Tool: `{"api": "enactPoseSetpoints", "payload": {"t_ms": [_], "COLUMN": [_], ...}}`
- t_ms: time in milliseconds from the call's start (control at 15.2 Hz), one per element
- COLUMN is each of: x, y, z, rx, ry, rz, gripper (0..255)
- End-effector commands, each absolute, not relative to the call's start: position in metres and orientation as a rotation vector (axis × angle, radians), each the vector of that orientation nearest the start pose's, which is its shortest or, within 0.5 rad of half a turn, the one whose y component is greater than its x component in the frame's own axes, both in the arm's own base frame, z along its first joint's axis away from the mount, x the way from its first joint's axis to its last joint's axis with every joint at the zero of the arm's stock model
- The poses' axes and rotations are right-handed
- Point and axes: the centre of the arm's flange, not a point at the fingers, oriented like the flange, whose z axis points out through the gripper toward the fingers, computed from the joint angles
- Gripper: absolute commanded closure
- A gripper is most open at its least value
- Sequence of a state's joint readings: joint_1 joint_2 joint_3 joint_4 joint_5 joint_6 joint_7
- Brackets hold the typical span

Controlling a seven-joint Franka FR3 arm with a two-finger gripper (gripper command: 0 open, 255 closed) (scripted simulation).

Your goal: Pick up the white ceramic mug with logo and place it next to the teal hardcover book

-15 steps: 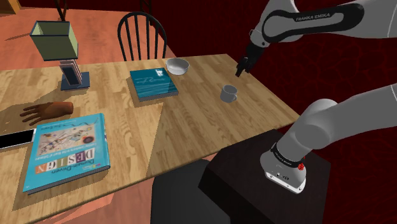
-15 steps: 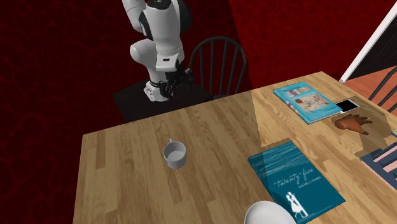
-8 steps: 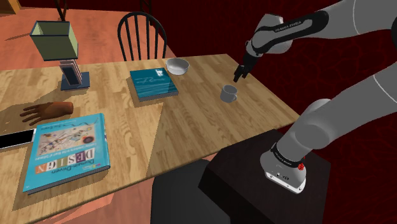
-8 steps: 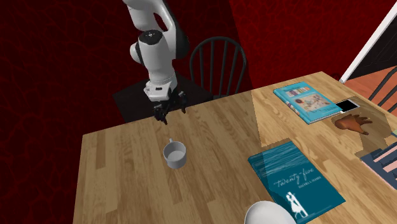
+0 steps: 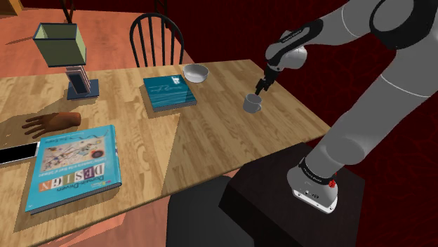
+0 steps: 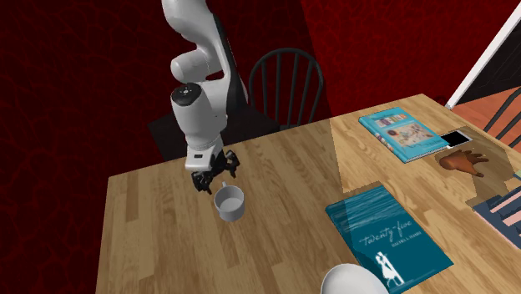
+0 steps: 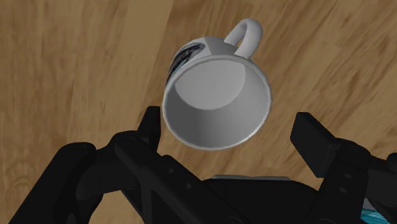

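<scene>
Wooden desk [image 5: 210, 133]: carries the mug [image 5: 253, 103], upright.
Teal book [image 5: 169, 92]: well apart from the mug.
Mug: white, logo [image 7: 184, 57] on side; likely light, stiff, slick, breakable; pinch one wall at the top, clear of the handle [image 7: 245, 35].
Pincer [image 5: 260, 88]: spread wide, empty, just above the mug; a second ago it hung higher.

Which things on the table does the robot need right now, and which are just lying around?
For the job: mug, teal book, end effector.
Just lying about: bowl, blue Design book, lamp, wooden hand, phone.
</scene>
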State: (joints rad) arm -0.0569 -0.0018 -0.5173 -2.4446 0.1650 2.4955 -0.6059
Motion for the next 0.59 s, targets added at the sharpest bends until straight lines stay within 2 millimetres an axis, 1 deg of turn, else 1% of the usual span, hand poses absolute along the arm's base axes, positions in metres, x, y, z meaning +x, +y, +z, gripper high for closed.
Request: {"api": "enactPoseSetpoints", "payload": {"t_ms": [0, 198, 264, 528], "x": [0.415, 0.425, 0.426, 0.428], "y": [-0.283, -0.308, -0.31, -0.309], "z": [0.285, 0.256, 0.254, 0.233], "rx": [-3.08, -3.08, -3.08, -3.08], "ry": [0.145, 0.139, 0.138, 0.138], "rz": [-0.16, -0.163, -0.164, -0.164], "gripper": [0, 0, 0, 0]}}
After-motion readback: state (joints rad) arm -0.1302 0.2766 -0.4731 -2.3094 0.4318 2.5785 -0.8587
